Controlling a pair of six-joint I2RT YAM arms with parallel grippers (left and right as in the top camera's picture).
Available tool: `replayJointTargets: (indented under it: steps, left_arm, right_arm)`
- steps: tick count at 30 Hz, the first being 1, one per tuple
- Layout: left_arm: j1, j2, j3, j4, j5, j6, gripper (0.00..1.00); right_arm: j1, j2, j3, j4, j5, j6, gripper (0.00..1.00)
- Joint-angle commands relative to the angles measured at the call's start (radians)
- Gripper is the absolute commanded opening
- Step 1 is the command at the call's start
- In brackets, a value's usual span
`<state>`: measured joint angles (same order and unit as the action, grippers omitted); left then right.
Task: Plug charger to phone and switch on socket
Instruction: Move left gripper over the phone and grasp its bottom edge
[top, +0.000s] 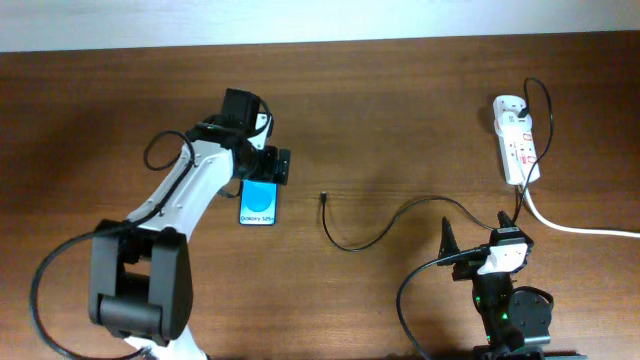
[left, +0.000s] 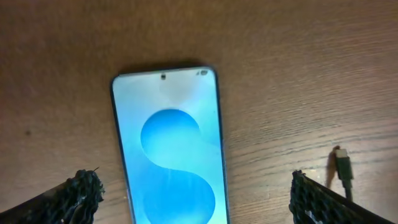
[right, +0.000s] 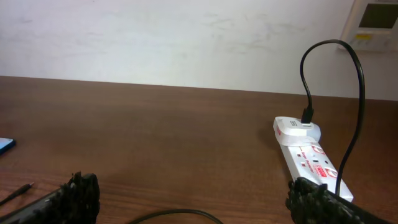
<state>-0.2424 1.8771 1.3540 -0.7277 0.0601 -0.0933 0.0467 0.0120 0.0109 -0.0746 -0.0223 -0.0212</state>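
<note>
Two pincers show, both spread wide and empty. The left pincer (left: 196, 190) hangs over the phone (left: 171, 149), with a finger on each side, clear of its long edges. The right pincer (right: 196, 196) sits at the near right, facing the socket (top: 516, 140) at the far right of the desk (top: 100, 100).

The phone lies flat, screen up, left of middle. The charger (top: 370, 238) trails limp from the socket's far end in a loose loop. Its plug tip (top: 324, 197) lies on the desk to the right of the phone, apart from it.

I judge the cable light and floppy, so only the stiff plug tip offers a firm hold, taken across its body behind the connector. The phone looks rigid and smooth and is likely to slide, so it wants bracing by its long edges while the plug goes in.
</note>
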Motion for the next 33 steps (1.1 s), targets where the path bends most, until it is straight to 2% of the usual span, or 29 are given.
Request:
replayJointTargets:
  steps: [1, 19, 26, 30, 33]
  left_arm:
    - [0.001, 0.051, 0.019, -0.027, -0.062, -0.101, 1.0]
    - [-0.004, 0.185, 0.019, -0.022, -0.066, -0.1, 0.99]
    - [-0.006, 0.187, 0.019, -0.026, -0.139, -0.095, 0.91]
    - [-0.006, 0.187, 0.019, -0.026, -0.139, -0.096, 0.79]
    - [-0.006, 0.187, 0.019, -0.026, -0.135, -0.096, 0.75]
  right_arm:
    - [0.005, -0.006, -0.005, -0.004, 0.008, 0.011, 0.98]
    - [0.005, -0.006, -0.005, -0.004, 0.008, 0.011, 0.99]
    - [0.005, -0.006, -0.005, -0.004, 0.009, 0.011, 0.98]
    - [0.005, -0.006, -0.005, -0.004, 0.008, 0.011, 0.99]
    - [0.005, -0.006, -0.005, -0.004, 0.009, 0.011, 0.98]
